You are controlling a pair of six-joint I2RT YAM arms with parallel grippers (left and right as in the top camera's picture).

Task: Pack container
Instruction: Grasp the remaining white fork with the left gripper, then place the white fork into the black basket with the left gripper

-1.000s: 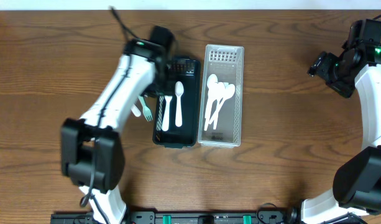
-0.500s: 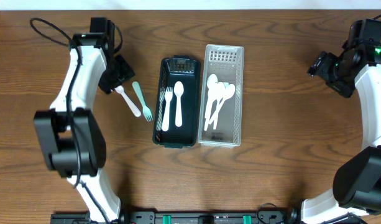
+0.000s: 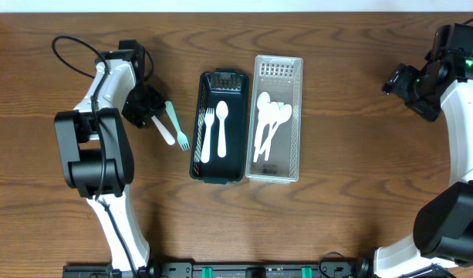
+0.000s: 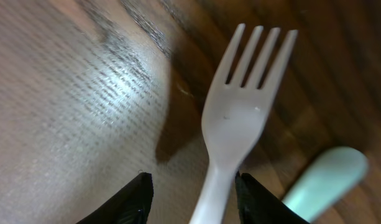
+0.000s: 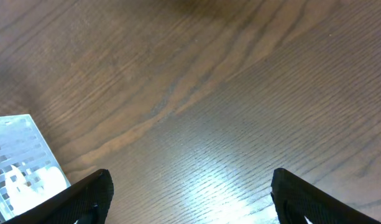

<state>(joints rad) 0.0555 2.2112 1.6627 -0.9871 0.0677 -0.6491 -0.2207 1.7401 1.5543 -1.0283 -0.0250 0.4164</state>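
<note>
A white fork [image 3: 167,133] and a teal fork [image 3: 177,126] lie on the table left of the black container [image 3: 196,158]. The black container holds a white fork and a white spoon. My left gripper [image 3: 147,110] is low at the white fork's neck. In the left wrist view its jaws [image 4: 193,199] are open with the white fork's [image 4: 237,118] handle between them, tines pointing away. The teal fork's handle [image 4: 327,177] lies beside it. My right gripper [image 3: 396,80] is open and empty at the far right, its jaws [image 5: 190,199] over bare wood.
A clear container [image 3: 296,116] with several white spoons stands right of the black one; its corner shows in the right wrist view [image 5: 16,155]. The table is dark brown wood.
My left arm has swung from over the black container to the left and come down so its open jaws straddle the white fork's handle. The right arm has not moved.
</note>
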